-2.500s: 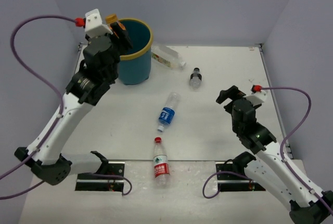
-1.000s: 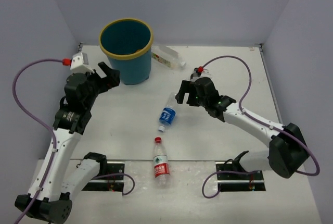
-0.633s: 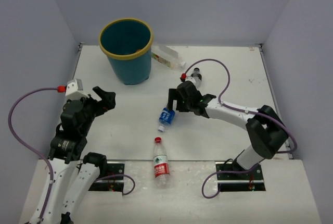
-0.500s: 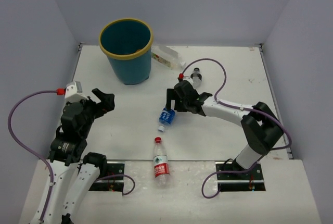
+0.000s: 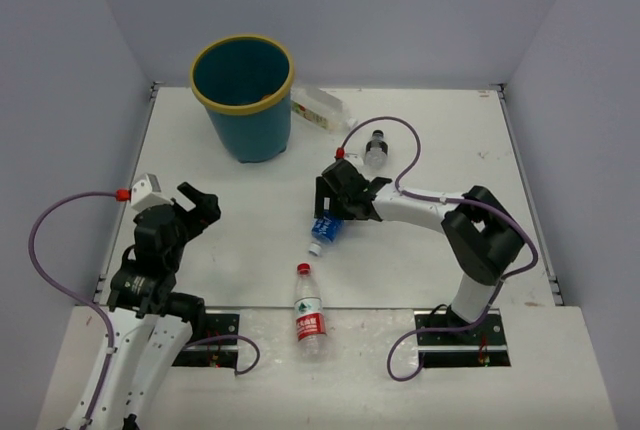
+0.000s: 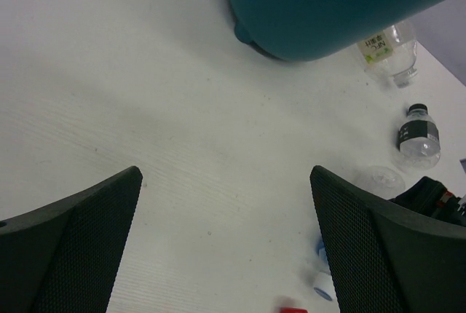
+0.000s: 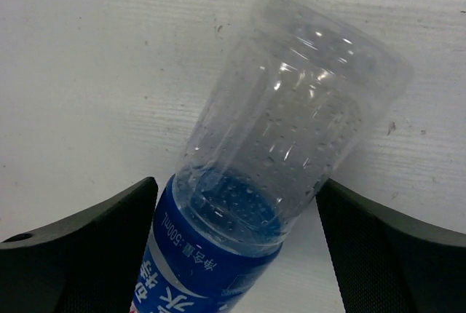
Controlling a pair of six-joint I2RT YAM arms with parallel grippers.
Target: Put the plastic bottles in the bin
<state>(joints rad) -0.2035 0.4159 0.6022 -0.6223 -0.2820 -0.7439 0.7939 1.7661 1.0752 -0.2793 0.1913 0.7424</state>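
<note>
A clear plastic bottle with a blue label (image 5: 322, 229) (image 7: 277, 145) lies on the table's middle, cap toward the front. My right gripper (image 5: 330, 216) (image 7: 237, 185) is open and straddles it, one finger on each side at the label's upper edge. A red-labelled bottle (image 5: 309, 316) lies near the front edge. A dark-capped bottle (image 5: 376, 148) (image 6: 418, 135) and a clear bottle with a green label (image 5: 322, 110) (image 6: 386, 45) lie farther back. The teal bin (image 5: 255, 135) (image 6: 328, 7) with a yellow rim stands at the back left. My left gripper (image 5: 199, 202) (image 6: 226, 175) hangs open and empty over the left side.
Purple cables loop from both wrists. Two black mounting plates (image 5: 195, 338) sit at the near edge. Grey walls close in the table on three sides.
The right arm swung in from the right to the blue-labelled bottle and settled its fingers around it. The left arm pulled back from the bin toward the near left.
</note>
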